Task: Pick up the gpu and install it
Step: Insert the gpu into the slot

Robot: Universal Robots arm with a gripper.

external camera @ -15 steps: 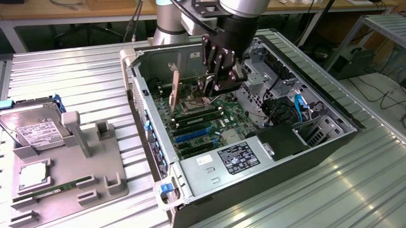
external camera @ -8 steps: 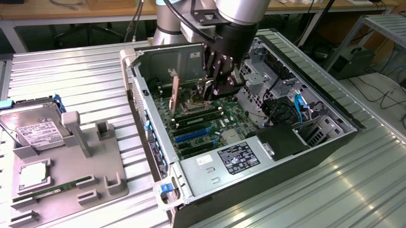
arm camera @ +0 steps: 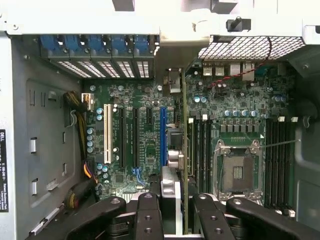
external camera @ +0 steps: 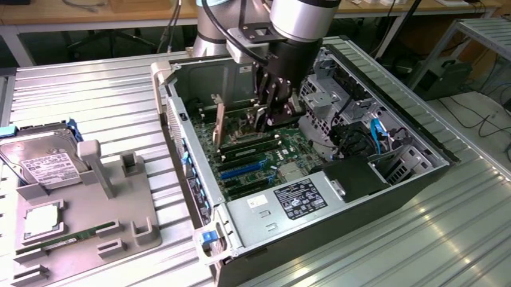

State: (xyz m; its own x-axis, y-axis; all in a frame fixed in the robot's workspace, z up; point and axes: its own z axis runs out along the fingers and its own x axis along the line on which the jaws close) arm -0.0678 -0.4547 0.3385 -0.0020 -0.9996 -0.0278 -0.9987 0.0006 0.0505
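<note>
Black two-fingered gripper (external camera: 270, 118) reaches down into the open grey computer case (external camera: 200, 78) in the upper middle of the exterior view. Its fingers (arm camera: 147, 216) pinch the gpu (arm camera: 184, 150), a slim dark expansion card with a silver metal bracket at one end.

In the wrist view the card shows edge-on, as a thin line running from between the fingers toward the row of blue slot clips (arm camera: 90, 45), so its face is hidden. In the exterior view the gpu (external camera: 236, 124) stands upright over the green motherboard (external camera: 255, 167), with its bracket end just beside the case's rear wall. The gripper covers its other end. Whether its lower edge sits in a slot cannot be told. The silver arm tube (external camera: 307, 18) is cut off by the upper edge of the exterior view.

On the motherboard (arm camera: 145, 100), a long blue slot (arm camera: 162, 132) lies just beside the card, with black slots and a white slot (arm camera: 107, 140) beyond it. An empty square processor socket (arm camera: 237, 172) sits on the card's other side. A bundle of orange, yellow and black cables (arm camera: 80, 107) hugs the case wall.

A silver power supply box with a black label (external camera: 291, 200) fills the case's near end in the exterior view.

At the exterior view's lower left, on the ribbed metal table (external camera: 104, 95), a grey plastic holder (external camera: 104, 203) carries three things:
- a silver hard drive with a white label (external camera: 40, 161)
- a square silver chip (external camera: 42, 216)
- a narrow green memory stick (external camera: 76, 235)

All three lie well apart from the gripper.
</note>
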